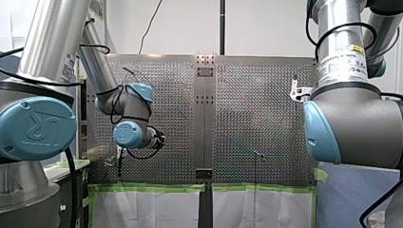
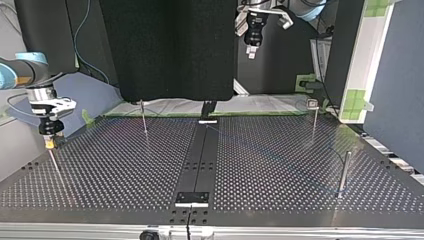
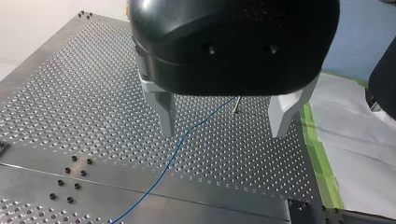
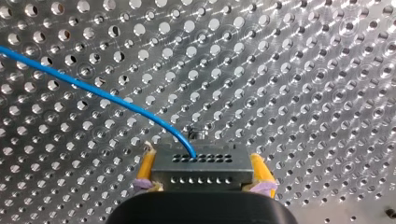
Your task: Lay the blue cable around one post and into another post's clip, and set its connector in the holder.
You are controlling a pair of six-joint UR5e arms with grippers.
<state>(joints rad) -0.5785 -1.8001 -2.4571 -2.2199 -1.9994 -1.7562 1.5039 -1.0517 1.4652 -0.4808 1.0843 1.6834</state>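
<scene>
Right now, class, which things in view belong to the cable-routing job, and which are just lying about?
Job: blue cable; connector, held in my right end effector; my left end effector, open; metal post.
Lying about: green tape; white sheet.

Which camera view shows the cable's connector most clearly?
The right wrist view: the connector sits close between my right gripper's yellow pads, with the blue cable entering it. In the top view it is too small to tell. The front and left wrist views show none of it.
</scene>
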